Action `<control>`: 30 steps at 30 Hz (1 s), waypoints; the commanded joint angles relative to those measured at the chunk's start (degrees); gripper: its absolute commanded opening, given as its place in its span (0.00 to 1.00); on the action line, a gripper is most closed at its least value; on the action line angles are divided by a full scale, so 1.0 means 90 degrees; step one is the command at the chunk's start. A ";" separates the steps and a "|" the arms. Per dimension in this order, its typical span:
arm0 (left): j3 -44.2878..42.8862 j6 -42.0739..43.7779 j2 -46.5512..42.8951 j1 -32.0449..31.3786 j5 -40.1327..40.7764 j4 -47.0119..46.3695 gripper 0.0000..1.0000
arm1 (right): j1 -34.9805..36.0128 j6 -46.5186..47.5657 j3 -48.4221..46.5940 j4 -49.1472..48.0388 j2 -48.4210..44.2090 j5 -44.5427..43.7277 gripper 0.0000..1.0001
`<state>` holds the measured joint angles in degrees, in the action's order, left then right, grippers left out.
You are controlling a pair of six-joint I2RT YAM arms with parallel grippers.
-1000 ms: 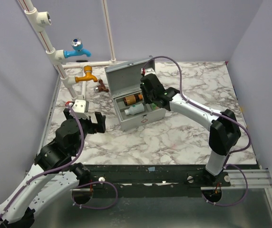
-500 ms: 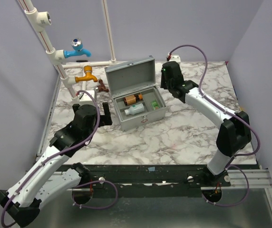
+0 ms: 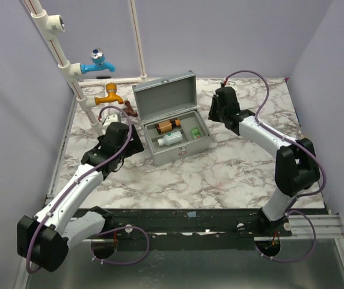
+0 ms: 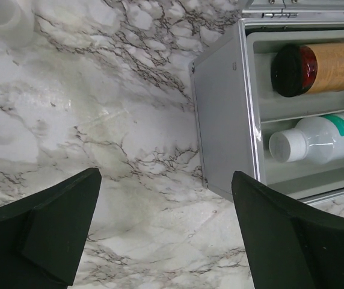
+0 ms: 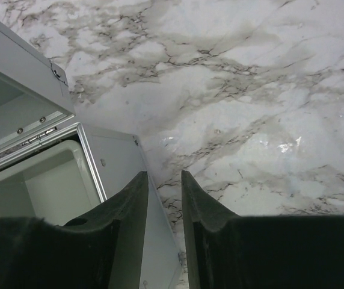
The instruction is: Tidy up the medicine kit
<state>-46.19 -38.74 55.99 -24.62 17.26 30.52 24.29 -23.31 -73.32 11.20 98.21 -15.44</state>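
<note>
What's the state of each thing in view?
Kit: open.
Amber bottle: capped, lying in the kit.
White bottle: capped, lying in the kit.
Left claw: wide open, empty.
Right claw: slightly open, empty.
Blue tap: no water visible.
Orange tap: no water visible.

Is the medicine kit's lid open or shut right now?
Open: the lid stands up behind the medicine kit, and the amber bottle and white bottle inside show.
</note>
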 commanded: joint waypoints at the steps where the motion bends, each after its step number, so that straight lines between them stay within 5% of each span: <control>1: 0.0105 -0.0391 0.0416 0.0145 -0.0557 -0.0428 0.91 | -0.0082 -0.0398 0.0276 -0.0512 0.0217 0.0703 0.31; 13: 0.0314 -0.0415 0.1557 0.0383 -0.1136 -0.1008 0.83 | -0.0083 -0.0507 0.0973 -0.0945 0.0274 0.1646 0.27; 30: 0.0163 0.0245 0.2114 0.0382 -0.1906 -0.1552 0.79 | -0.0080 -0.0524 0.2595 -0.2021 -0.0981 0.3253 0.24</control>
<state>-43.48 -38.52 73.89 -20.58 5.50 20.75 22.37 -27.29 -52.60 -2.00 93.23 6.81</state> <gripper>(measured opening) 0.793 0.244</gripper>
